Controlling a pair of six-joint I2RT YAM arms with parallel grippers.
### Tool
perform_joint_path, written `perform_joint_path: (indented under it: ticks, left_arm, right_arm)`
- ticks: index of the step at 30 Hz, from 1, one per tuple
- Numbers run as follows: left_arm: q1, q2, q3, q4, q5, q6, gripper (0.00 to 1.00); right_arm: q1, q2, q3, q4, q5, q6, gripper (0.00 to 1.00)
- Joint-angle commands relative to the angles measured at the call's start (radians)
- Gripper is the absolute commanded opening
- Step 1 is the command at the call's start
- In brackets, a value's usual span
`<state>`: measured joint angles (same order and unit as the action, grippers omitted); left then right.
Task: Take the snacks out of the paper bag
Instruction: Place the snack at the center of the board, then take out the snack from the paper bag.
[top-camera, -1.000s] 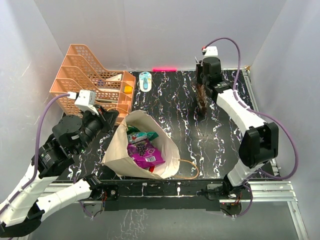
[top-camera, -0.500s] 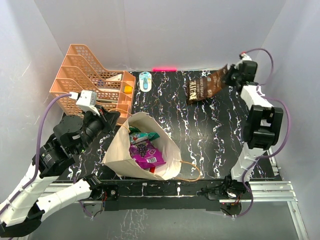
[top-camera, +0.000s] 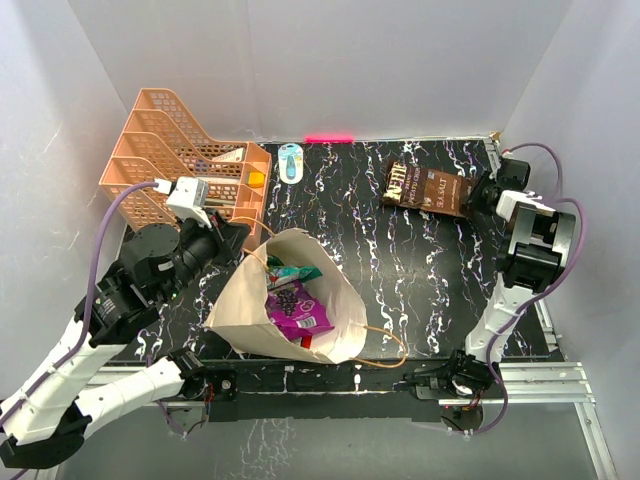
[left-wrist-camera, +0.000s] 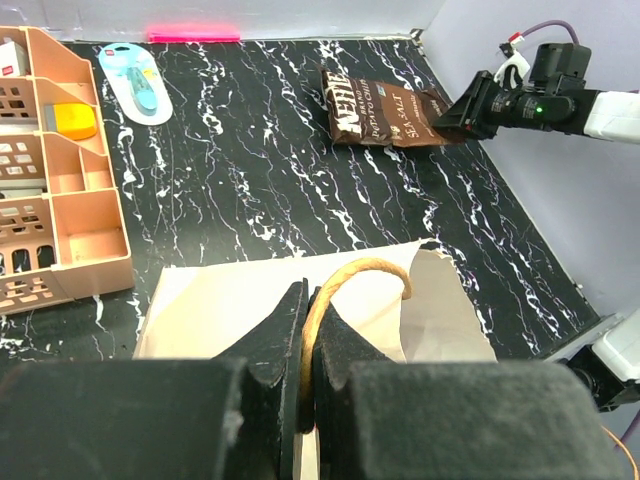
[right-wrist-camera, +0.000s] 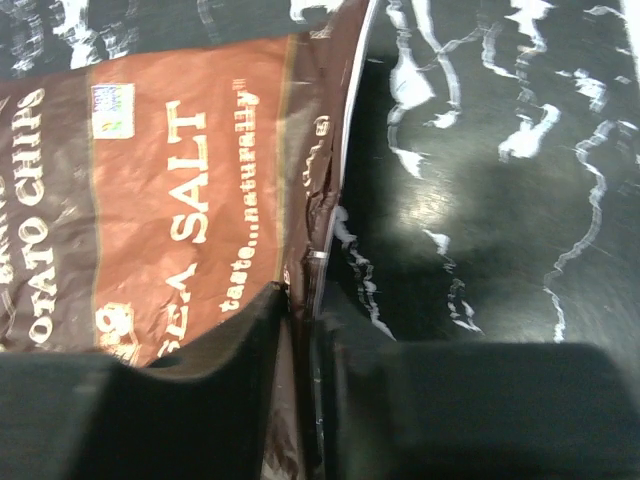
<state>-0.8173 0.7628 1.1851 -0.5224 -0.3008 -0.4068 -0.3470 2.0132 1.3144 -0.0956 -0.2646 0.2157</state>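
Black marbled tabletop: paper bag (top-camera: 235, 295) sits front-centre with its mouth open, a purple pouch (top-camera: 296, 310) and a green packet (top-camera: 287, 272) inside, while the dark brown chip bag (top-camera: 428, 187) lies flat at the far right, well apart from it. Left gripper (left-wrist-camera: 307, 300) is clamped on the bag's cord handle (left-wrist-camera: 355, 268); right gripper (right-wrist-camera: 300, 300) has its jaws around the chip bag's edge, can't tell if pinching or slack. Peach tray rack (top-camera: 170, 150) and a blue-and-white object (top-camera: 291, 161) sit far left
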Motion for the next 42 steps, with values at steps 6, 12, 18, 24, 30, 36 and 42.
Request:
perform_joint_path:
  ticks: [6,12,18,24,30,36,42]
  left_arm:
    - [0.003,0.003,0.027,0.01,0.048,-0.032,0.0]
    - [0.004,-0.031,-0.006,0.009,0.042,-0.05,0.0]
    - [0.003,-0.06,-0.018,0.0,0.046,-0.02,0.0]
    - [0.003,-0.068,-0.024,0.025,0.102,-0.021,0.0]
    - [0.003,-0.051,-0.032,0.047,0.119,-0.031,0.0]
    - [0.003,-0.051,-0.021,0.035,0.102,-0.028,0.0]
    - [0.003,-0.065,-0.027,0.052,0.134,-0.013,0.0]
  right_arm:
    - [0.017,-0.185,-0.149,-0.108,0.296,0.048,0.53]
    - [0.148,-0.479,-0.247,-0.14,0.275,0.046,0.61]
    - [0.453,-0.739,-0.29,-0.109,0.024,0.06,0.63]
    - [0.722,-0.983,-0.353,-0.055,-0.272,-0.206,0.62]
    - [1.031,-1.114,-0.358,-0.08,-0.364,-0.501,0.6]
    - [1.269,-1.069,-0.284,-0.141,-0.386,-0.676,0.57]
    - [1.429,-0.951,-0.271,-0.241,-0.201,-0.946,0.53]
